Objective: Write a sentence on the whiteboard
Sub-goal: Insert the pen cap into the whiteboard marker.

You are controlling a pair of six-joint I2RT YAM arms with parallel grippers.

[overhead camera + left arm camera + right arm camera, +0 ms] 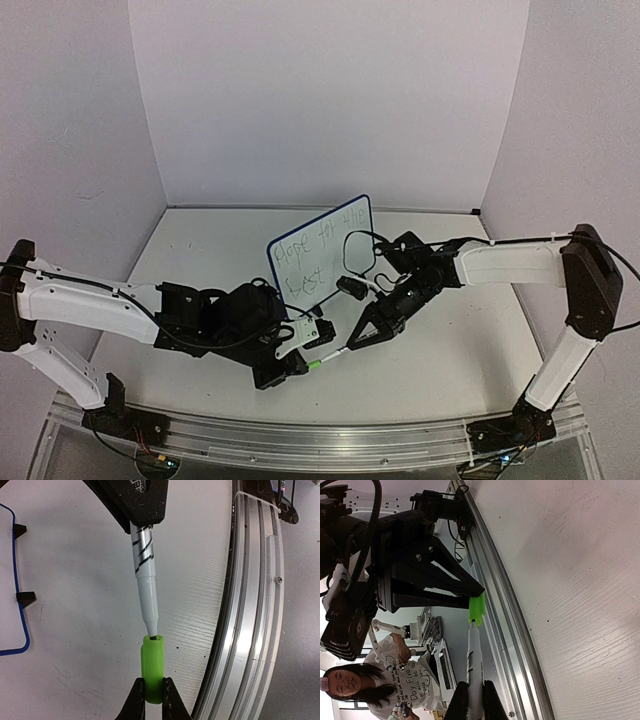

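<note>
Top camera looks down on the table (480, 340); wrist cameras — close, facing each other — share marker (145, 580) and cap (152, 667).

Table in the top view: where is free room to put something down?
Bare table lies left of the whiteboard toward the left wall, and between the right arm and the front rail. Crowded: before the whiteboard, where left gripper with cap meets right gripper with marker.

One whiteboard (320, 250) at centre frame, one marker (145, 575), one green cap (151, 667), one table (200, 250). Two grippers: left gripper (152, 686), right gripper (475, 686).
</note>
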